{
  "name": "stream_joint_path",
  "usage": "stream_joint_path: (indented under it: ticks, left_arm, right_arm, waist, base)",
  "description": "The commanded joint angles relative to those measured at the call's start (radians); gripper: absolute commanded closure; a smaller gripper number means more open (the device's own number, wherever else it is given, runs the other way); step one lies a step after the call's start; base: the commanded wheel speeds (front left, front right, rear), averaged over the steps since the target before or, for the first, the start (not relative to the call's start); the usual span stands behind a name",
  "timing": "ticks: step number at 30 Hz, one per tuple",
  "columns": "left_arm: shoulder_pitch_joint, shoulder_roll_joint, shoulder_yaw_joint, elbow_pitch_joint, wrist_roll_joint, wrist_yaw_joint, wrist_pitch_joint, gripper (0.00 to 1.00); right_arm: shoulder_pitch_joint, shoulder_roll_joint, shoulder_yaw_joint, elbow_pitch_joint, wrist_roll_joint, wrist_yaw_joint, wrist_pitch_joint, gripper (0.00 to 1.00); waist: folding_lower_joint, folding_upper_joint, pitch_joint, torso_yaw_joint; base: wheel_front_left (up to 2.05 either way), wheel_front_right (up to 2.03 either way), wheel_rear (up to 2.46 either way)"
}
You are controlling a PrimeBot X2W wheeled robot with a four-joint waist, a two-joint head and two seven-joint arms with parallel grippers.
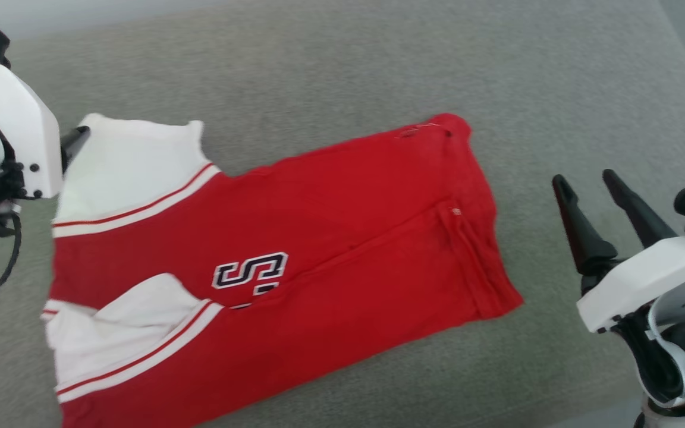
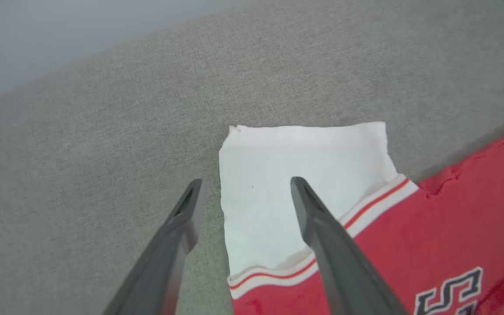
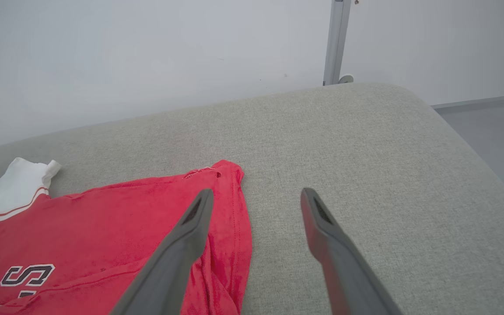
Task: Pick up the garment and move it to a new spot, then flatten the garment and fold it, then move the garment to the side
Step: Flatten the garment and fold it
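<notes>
Head view: the garment (image 1: pixel 342 238) is seen folded lengthwise, with left gripper (image 2: pixel 243 188) and right gripper (image 1: pixel 585 180) spread wide and empty, so fresh edge grips are judged needed for another fold.

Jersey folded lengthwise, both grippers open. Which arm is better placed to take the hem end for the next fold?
Right, probably. The right gripper stands open beside the red hem end of the garment, not touching it; the left gripper hangs at the white sleeve on the opposite end.

Head view: garment (image 1: pixel 330 238) runs off the bottom edge; its lettering (image 1: pixel 251 271) is partly hidden under a fold. Beside garment, left end effector (image 1: pixel 76 138) largely hidden behind its wrist housing (image 1: pixel 21 131).
</notes>
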Motion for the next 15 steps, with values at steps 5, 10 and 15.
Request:
stream_joint_path:
  ticks: [5, 10, 15]
  left_arm:
    - [-0.047, -0.058, -0.016, 0.183, 0.023, -0.058, -0.016, 0.0]
    - [-0.086, -0.118, -0.039, 0.377, 0.045, -0.087, -0.01, 0.0]
    - [-0.105, -0.176, -0.062, 0.523, 0.061, -0.103, -0.005, 0.0]
  right_arm:
    - [-0.007, 0.012, 0.028, 0.005, 0.017, 0.0, -0.006, 0.0]
    - [-0.024, 0.016, 0.038, 0.012, 0.026, 0.0, 0.017, 0.0]
    - [-0.056, 0.016, 0.05, 0.039, 0.035, 0.0, 0.072, 0.0]
  waist:
    - [0.0, 0.0, 0.043, -0.065]
    - [0.0, 0.0, 0.064, -0.073]
    - [0.0, 0.0, 0.085, -0.069]
  base:
    - [0.0, 0.0, 0.0]
    - [0.0, 0.0, 0.0]
    - [0.0, 0.0, 0.0]
